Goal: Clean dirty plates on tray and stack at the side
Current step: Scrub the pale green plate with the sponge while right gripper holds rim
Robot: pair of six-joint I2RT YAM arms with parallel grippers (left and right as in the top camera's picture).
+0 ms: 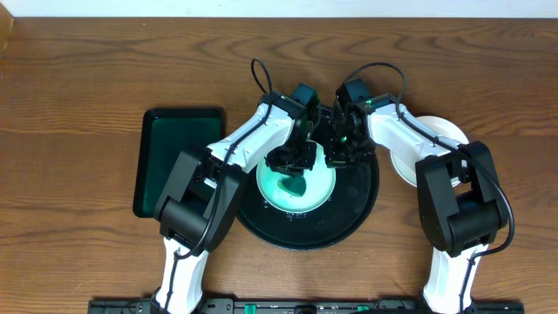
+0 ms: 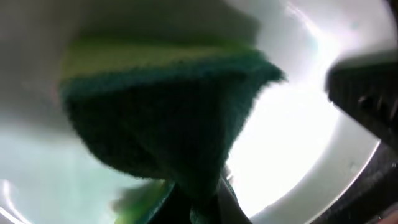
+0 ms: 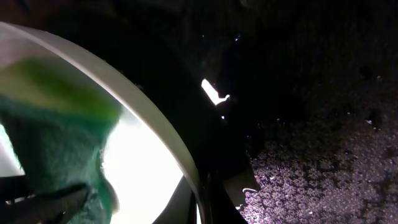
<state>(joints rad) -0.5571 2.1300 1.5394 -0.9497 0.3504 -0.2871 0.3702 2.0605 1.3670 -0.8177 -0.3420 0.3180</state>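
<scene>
Left pincer (image 1: pixel 294 160): clamped narrow on a green sponge (image 2: pixel 161 118), which is pressed down onto the plate just beneath it.
Right pincer (image 1: pixel 340 155): nipped shut, apparently on the plate's rim, with the left pincer close beside it.
Plate (image 1: pixel 305 194): lies flat on the black tray (image 1: pixel 357 205) under both pincers. Its middle is tinted teal.
Other plates (image 1: pixel 440 131): a white stack on the tabletop (image 1: pixel 87 70), off the tray on the outer side of the right pincer.
Handling, plate: likely light, stiff and glossy, so slippery when wet and prone to skate under scrubbing. The thin raised rim is the place to hold it.
Handling, sponge: soft and fuzzy, and it squashes in the grip.
Overhead only: the tray, the stack and both arms together, though the wrists hide the grips.
Both wrist views: the sponge's pale top layer and dark scrub face.
Right wrist only: the rim running in between the fingers.
</scene>
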